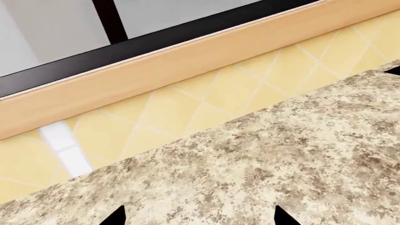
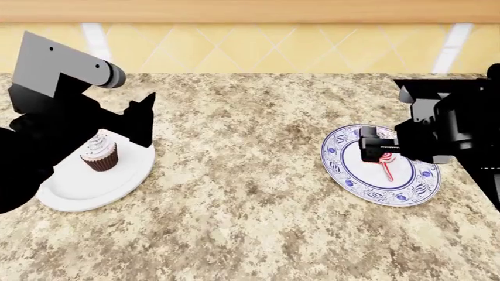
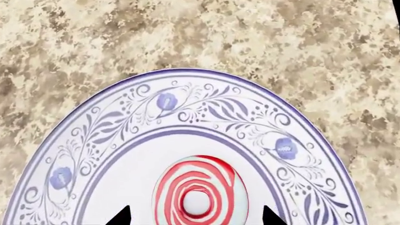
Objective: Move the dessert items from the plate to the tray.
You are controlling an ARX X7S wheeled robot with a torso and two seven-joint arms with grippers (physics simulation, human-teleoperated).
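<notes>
A red-and-white spiral lollipop [image 2: 386, 161] lies flat on a blue-patterned plate [image 2: 367, 190] at the right of the counter. My right gripper [image 2: 373, 146] hangs just above it, open. In the right wrist view its fingertips [image 3: 122, 218] stand on either side of the lollipop [image 3: 200, 187], which rests on the plate [image 3: 187, 101]. A cupcake [image 2: 102, 153] with white frosting and a dark wrapper stands on a plain white tray [image 2: 86, 193] at the left. My left gripper [image 2: 144, 126] is open beside and above it, holding nothing. The tray is in view.
The speckled granite counter [image 2: 242, 193] runs back to a yellow tiled wall [image 2: 258, 47] with a wooden ledge above it. In the left wrist view, the left gripper [image 1: 200, 218] points at bare counter [image 1: 281, 154] near that wall [image 1: 187, 108].
</notes>
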